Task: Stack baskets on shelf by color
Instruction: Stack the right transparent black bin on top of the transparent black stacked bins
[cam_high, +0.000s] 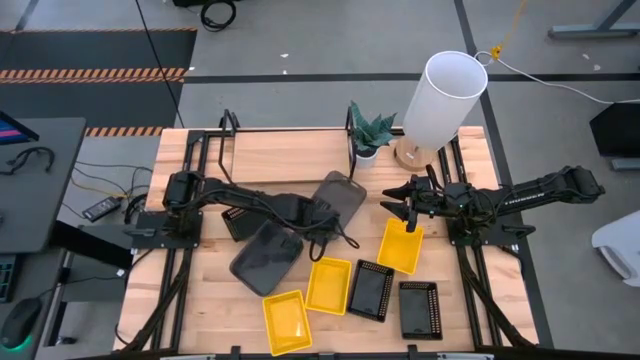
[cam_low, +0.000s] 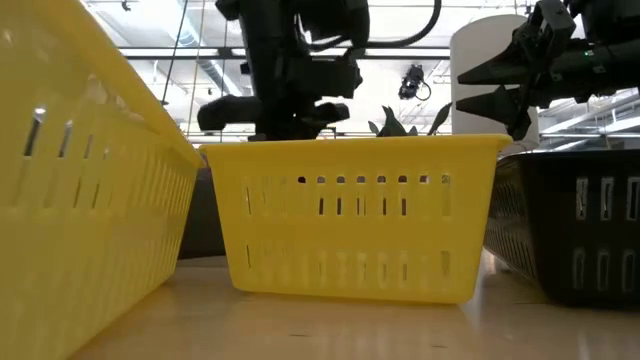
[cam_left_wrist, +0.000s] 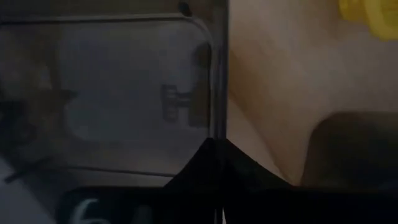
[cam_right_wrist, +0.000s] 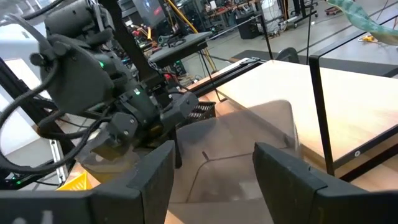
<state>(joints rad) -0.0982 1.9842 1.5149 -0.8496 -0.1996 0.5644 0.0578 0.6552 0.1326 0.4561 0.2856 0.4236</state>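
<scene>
Wooden tabletop (cam_high: 200, 290) carries scattered yellow, black and grey baskets before the shelf (cam_high: 285, 155). Left gripper (cam_high: 322, 213) has its jaws clamped on a grey basket (cam_high: 340, 197) at mid-table. Right gripper (cam_high: 405, 202) hangs over a yellow basket (cam_high: 400, 247), jaws apart.

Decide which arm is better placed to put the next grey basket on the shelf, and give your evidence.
Probably left. The left gripper is at the grey basket beside the shelf; the right gripper hangs open above a yellow basket.

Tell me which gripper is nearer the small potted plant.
Right. The right gripper hovers open just beside the potted plant, above a yellow basket; the left gripper sits farther off, shut on a grey basket.
</scene>
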